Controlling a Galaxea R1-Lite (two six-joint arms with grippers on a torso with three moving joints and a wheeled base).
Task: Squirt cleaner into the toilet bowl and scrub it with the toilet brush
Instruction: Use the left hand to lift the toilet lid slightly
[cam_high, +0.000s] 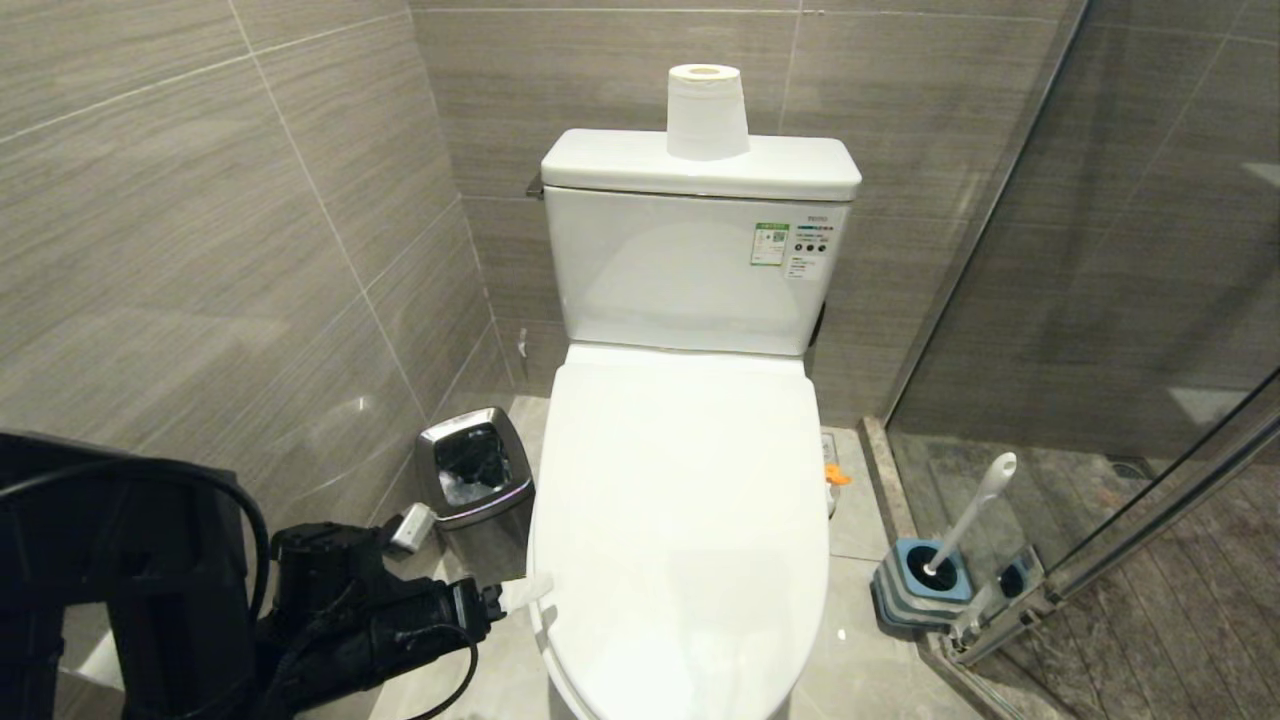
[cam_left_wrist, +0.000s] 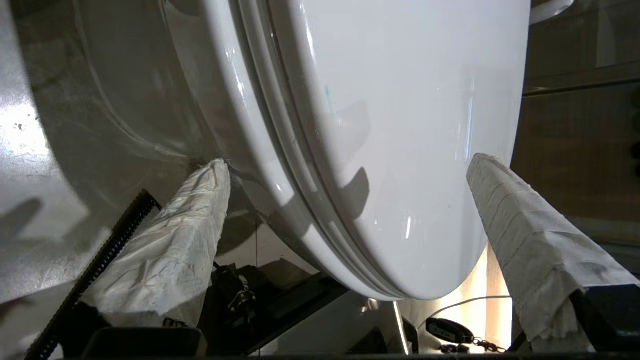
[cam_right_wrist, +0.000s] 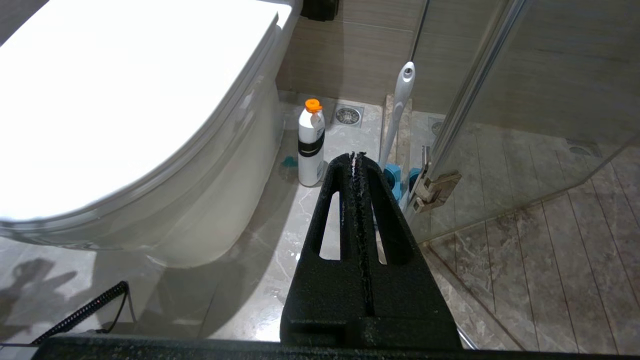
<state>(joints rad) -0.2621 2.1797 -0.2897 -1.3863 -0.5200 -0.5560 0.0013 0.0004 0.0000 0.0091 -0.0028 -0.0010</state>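
Observation:
The toilet bowl (cam_right_wrist: 215, 200) is covered by its white lid (cam_high: 680, 520), which is down, so its inside is hidden. My left gripper (cam_high: 510, 598) is at the lid's front left edge. It is open, and its white-wrapped fingers (cam_left_wrist: 175, 240) stand on either side of the lid and seat edge (cam_left_wrist: 350, 162), holding nothing. The toilet brush (cam_high: 975, 510) stands in its blue holder (cam_high: 925, 585) on the floor to the right. A white bottle with an orange cap (cam_right_wrist: 311, 145) stands beside the bowl, next to a teal spot (cam_right_wrist: 289, 161). My right gripper (cam_right_wrist: 355, 155) is shut and empty, low to the right of the toilet.
A steel bin (cam_high: 475, 465) stands between the toilet and the left wall. A paper roll (cam_high: 707, 110) sits on the tank. The glass shower door (cam_high: 1100, 300) and its hinge (cam_right_wrist: 435, 187) close off the right side. A floor drain (cam_right_wrist: 348, 115) lies behind the bottle.

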